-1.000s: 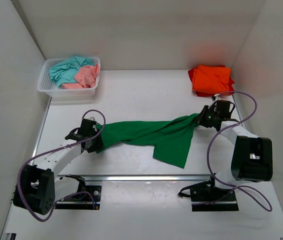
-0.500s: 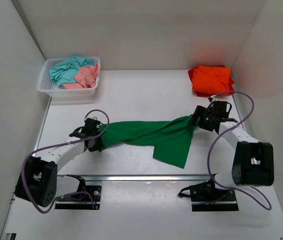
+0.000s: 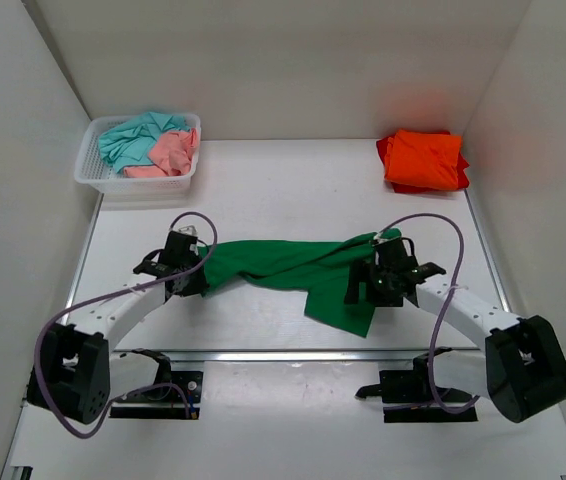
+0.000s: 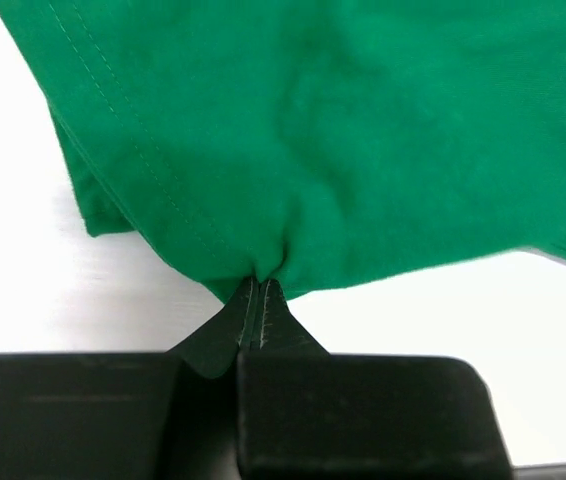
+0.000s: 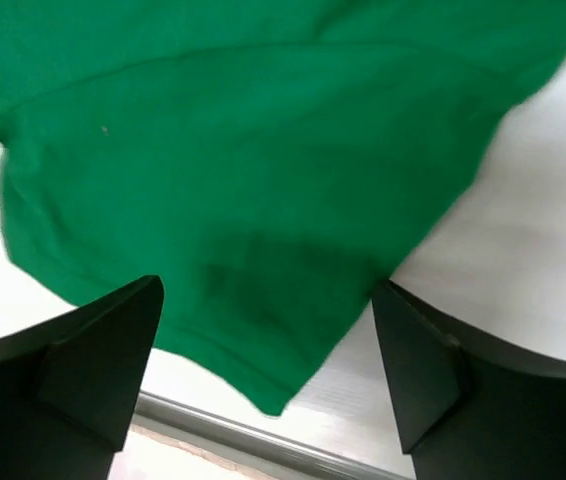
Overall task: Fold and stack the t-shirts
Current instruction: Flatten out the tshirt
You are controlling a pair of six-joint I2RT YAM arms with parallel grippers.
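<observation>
Table (image 3: 283, 190), green t-shirt (image 3: 293, 265) in left gripper (image 4: 259, 288)

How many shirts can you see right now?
4. The green shirt lies stretched mid-table, the orange shirt sits folded at the far right corner, and the teal shirt and pink shirt are bunched in the basket. More may be hidden under those.

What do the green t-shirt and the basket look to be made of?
The green t-shirt: soft matte knit cloth, likely cotton; it bunches, and a stitched hem shows. The basket: white, probably rigid plastic, with perforated mesh walls.
</observation>
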